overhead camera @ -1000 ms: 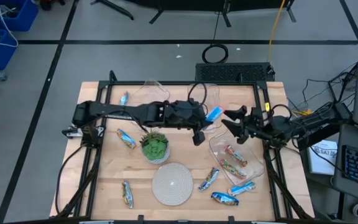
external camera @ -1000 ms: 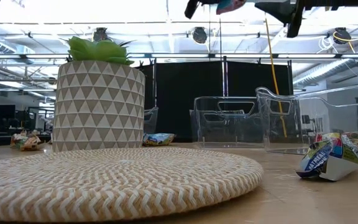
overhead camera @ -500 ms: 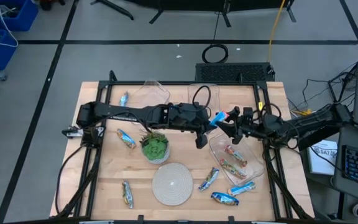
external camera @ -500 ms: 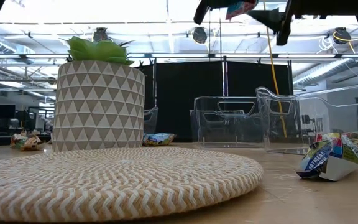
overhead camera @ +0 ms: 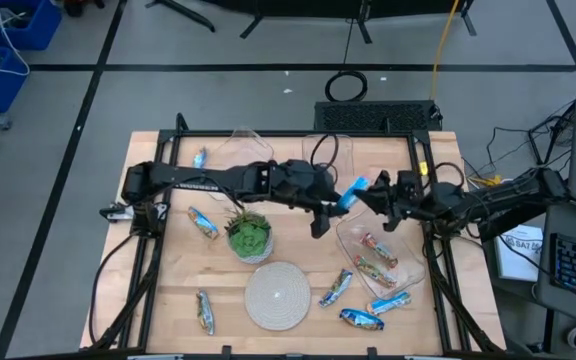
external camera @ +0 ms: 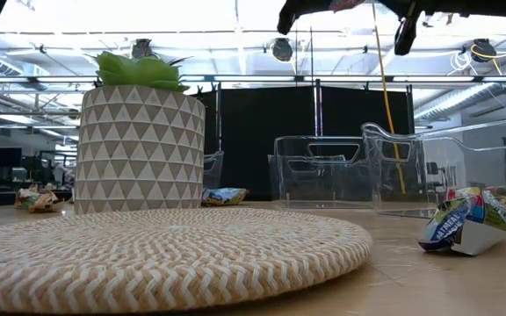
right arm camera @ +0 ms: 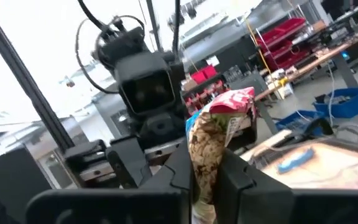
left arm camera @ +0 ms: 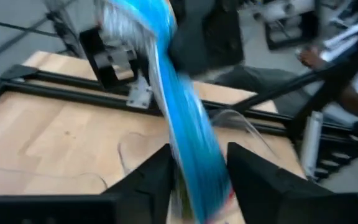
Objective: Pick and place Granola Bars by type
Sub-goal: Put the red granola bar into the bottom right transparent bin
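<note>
A blue granola bar (overhead camera: 351, 191) hangs in the air over the middle of the table, between my two grippers. My right gripper (overhead camera: 367, 193) is shut on one end of it. My left gripper (left arm camera: 197, 180) stands open, one finger on either side of the bar's other end (left arm camera: 191, 149). More granola bars lie flat on the table at the far left (overhead camera: 200, 157), beside the plant (overhead camera: 204, 223), at the near left (overhead camera: 205, 312) and at the near right (overhead camera: 361, 318). Multicoloured bars (overhead camera: 378, 258) lie in a clear bin (overhead camera: 408, 270). My right gripper pinches the bar's end (right arm camera: 211, 134) between its two fingers, coming level from the table's right. The bar is lifted clear of the table and sticks out past the fingertips toward my left gripper. My left gripper: whether its fingers touch the bar I cannot tell.
A potted plant (overhead camera: 249, 236) and a round woven mat (overhead camera: 278, 294) stand near the table's middle. Two clear bins (overhead camera: 248, 146) (overhead camera: 334, 150) sit at the far edge. Two more bars (overhead camera: 335, 288) (overhead camera: 389, 302) lie by the near right bin.
My right gripper has stayed at the bar held by my left gripper, and has shut on the bar's end. The bar has stayed in the air at about the same place.
</note>
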### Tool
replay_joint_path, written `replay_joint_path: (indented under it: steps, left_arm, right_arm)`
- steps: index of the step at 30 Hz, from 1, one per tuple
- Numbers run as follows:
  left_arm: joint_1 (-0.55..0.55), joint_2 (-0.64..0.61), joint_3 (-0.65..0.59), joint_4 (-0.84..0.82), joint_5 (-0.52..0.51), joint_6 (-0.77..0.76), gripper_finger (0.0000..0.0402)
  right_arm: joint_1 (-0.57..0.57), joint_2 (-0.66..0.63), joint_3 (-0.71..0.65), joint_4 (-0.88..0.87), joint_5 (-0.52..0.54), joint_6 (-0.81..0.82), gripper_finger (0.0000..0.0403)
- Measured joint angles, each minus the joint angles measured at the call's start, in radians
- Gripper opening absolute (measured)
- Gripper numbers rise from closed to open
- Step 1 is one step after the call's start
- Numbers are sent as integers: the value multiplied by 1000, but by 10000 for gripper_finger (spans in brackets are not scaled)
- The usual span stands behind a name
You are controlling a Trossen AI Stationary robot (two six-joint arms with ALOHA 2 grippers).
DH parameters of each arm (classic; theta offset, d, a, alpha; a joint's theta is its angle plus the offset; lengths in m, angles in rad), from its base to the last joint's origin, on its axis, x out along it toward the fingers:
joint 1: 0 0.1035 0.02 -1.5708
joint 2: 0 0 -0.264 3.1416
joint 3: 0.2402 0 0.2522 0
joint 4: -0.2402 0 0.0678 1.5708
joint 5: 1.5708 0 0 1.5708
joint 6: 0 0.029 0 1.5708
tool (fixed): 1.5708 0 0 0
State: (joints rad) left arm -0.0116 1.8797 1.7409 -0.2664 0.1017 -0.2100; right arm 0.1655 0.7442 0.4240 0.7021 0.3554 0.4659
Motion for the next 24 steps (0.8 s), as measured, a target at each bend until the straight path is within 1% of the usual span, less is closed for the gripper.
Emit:
replay_joint_path:
  steps: [2, 4, 7, 10, 14, 17, 21, 24]
  left_arm:
    - [10, -22, 0, -39, 37, 9, 183]
    - [19, -53, -1, -95, 43, 48, 203]
    - [36, -111, 1, -229, 2, 138, 224]
    - [44, -133, 2, -392, -36, 176, 235]
    - [25, -111, -2, -544, -45, 141, 238]
    - [-16, -72, 0, -564, -43, 99, 239]
    - [-83, -2, -1, -552, -41, 5, 239]
    - [-125, 45, -1, -539, -55, -74, 239]
  right_arm:
    - [0, -44, 1, -39, -36, 15, 19]
    - [3, -87, 1, -122, -85, 64, 18]
    - [28, -146, 1, -268, -138, 148, 17]
    - [73, -186, 1, -390, -189, 215, 17]
    - [150, -195, 2, -638, -283, 328, 16]
    - [208, -194, 1, -842, -315, 380, 15]
    - [263, -194, 1, -1022, -343, 412, 15]
    - [289, -195, 1, -1118, -359, 419, 15]
